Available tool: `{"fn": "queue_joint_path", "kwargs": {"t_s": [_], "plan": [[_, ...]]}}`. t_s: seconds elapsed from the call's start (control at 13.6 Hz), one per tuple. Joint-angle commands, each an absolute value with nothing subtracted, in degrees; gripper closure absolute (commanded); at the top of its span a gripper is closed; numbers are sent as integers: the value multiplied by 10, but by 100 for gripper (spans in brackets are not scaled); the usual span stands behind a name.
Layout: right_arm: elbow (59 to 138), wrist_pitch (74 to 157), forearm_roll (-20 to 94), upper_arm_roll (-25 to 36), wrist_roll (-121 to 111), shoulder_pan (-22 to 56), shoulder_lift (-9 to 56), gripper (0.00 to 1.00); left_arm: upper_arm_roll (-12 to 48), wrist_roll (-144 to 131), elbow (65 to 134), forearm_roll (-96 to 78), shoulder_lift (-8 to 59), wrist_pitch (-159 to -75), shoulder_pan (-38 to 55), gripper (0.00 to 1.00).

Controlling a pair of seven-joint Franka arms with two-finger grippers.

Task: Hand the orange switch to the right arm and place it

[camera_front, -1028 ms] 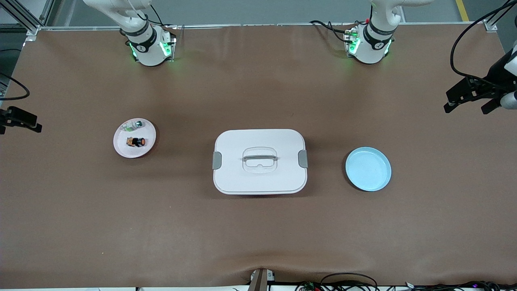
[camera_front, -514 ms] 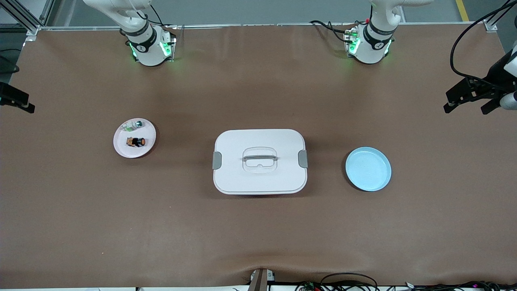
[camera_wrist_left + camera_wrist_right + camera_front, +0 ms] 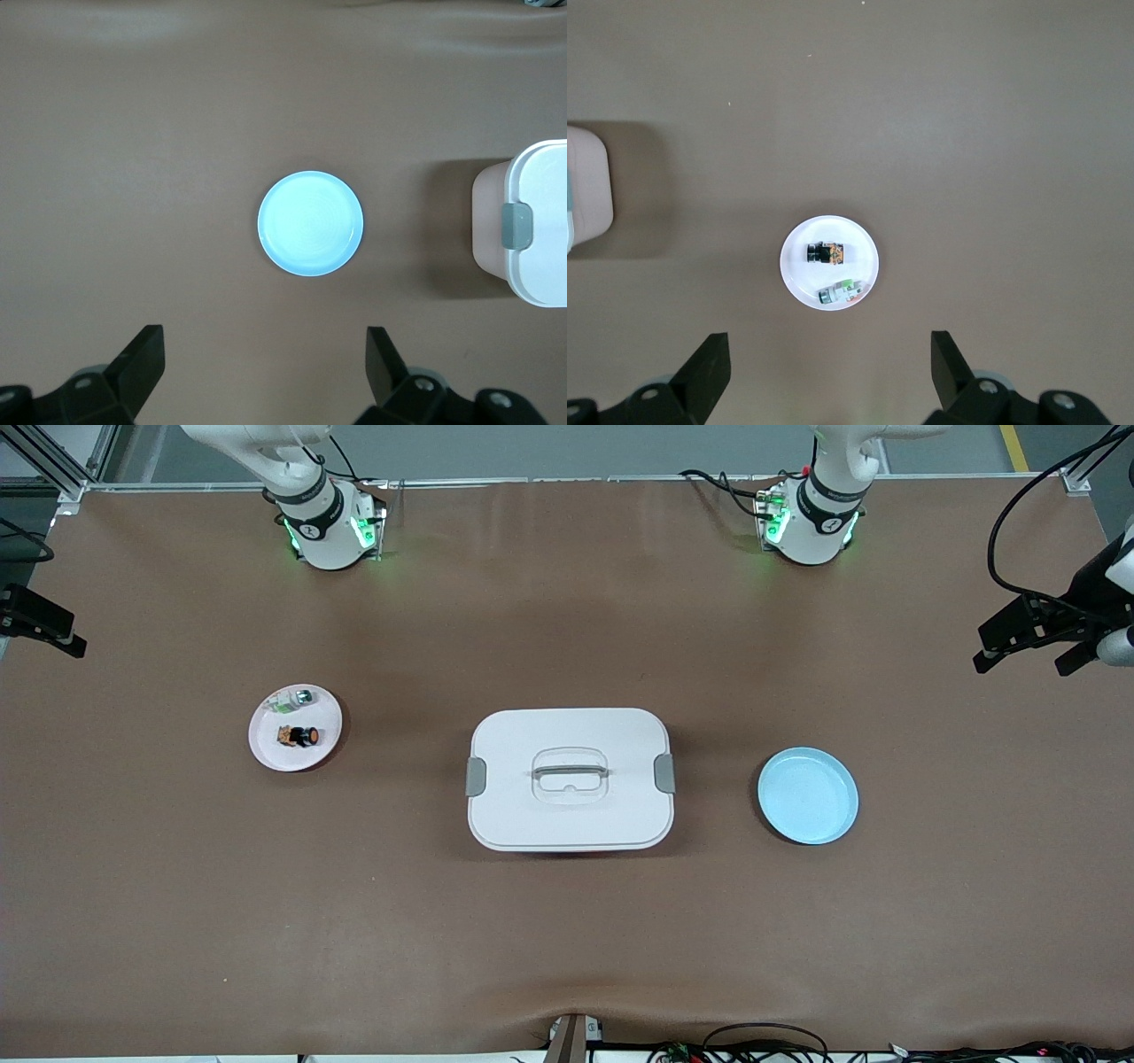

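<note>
The orange switch [image 3: 302, 736] will handle as a light, hard little thing, and I judge its round cap slippery, so take it across the black body, not the cap. It lies on its side on the pink plate [image 3: 326, 751] at the right arm's end of the table, just beside a green and clear part [image 3: 291, 701] that sits on the same plate; keep your fingers off that one.

Your right gripper [image 3: 824, 372] hangs high with its fingers spread wide and holding nothing; the switch [image 3: 826, 254] is well below it and slightly ahead of the fingertips. From this height I cannot tell which way the cap points.

Your left gripper [image 3: 266, 367] is also wide and empty, high over the blue plate [image 3: 310, 223], well apart from the switch, with the white lidded box [image 3: 569, 778] between the two plates.
</note>
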State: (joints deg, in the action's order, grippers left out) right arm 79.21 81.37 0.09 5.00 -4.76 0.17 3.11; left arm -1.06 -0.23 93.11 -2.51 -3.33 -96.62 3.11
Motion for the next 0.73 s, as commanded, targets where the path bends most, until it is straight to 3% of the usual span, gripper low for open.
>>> {"fn": "queue_joint_path", "kwargs": {"t_s": [0.0,0.66], "plan": [[791,815,2,52,-22,7,27,0,-10,0,918,-15,-29,-955,32,0],[783,814,17,53,5,4,31,0,-10,1,918,-14,-29,-955,32,0]]}}
